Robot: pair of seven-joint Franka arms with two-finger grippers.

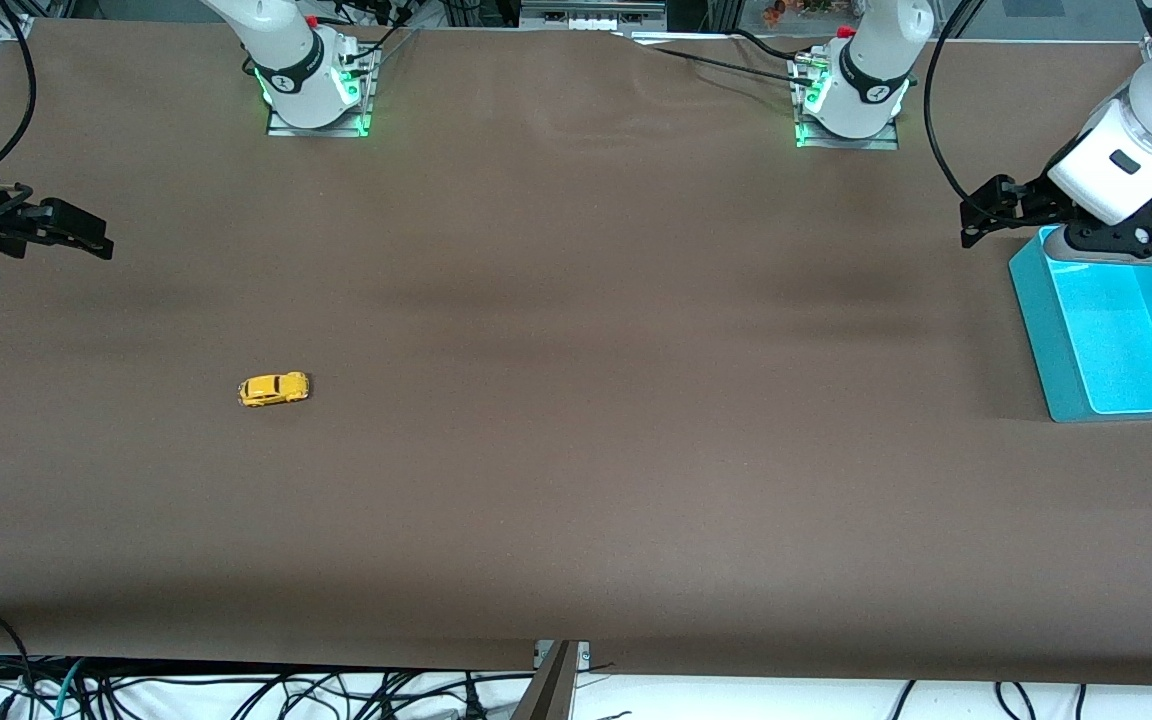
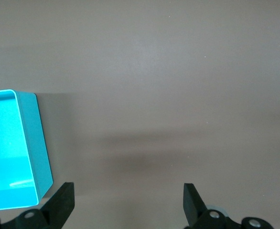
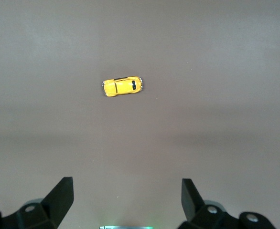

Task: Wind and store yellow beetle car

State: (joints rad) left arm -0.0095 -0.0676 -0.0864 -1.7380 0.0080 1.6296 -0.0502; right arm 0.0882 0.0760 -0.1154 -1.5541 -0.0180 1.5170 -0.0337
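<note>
Sitting alone on brown table [image 1: 576,400], yellow beetle car [image 1: 274,389], wheels perhaps hidden

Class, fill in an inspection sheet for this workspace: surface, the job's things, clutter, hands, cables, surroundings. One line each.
Surface: brown table, bare apart from two things.
Job's things: yellow toy car on its wheels toward the right arm's end; open turquoise bin at the left arm's end, nothing seen in the part that shows.
Clutter: nothing seen.
Hands: left hand open, beside the bin's rim; right hand open, at the table's edge; neither holds anything.
Cables: black cables below the table's near edge.
Surroundings: two arm bases with green lights.
</note>
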